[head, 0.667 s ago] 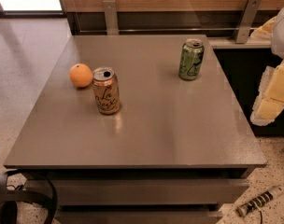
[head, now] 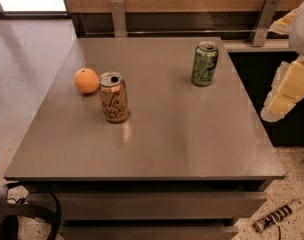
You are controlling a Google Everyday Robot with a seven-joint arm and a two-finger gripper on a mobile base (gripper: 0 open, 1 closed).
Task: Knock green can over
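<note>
The green can (head: 204, 64) stands upright on the far right part of the grey table (head: 182, 134). It is slim, with dark lettering and a silver top. My gripper (head: 286, 93), pale yellow and white, hangs at the right edge of the view, off the table's right side. It is to the right of the green can and a little nearer to me, well apart from it. Part of the arm is cut off by the view's edge.
An orange-tan can (head: 113, 97) stands upright left of centre, with an orange (head: 86, 80) just behind it to the left. A wooden wall with metal brackets (head: 118, 17) runs along the table's far edge. Black cables (head: 22, 211) lie on the floor at lower left.
My gripper has shifted slightly up and to the left at the right edge. Both cans and the orange have not moved.
</note>
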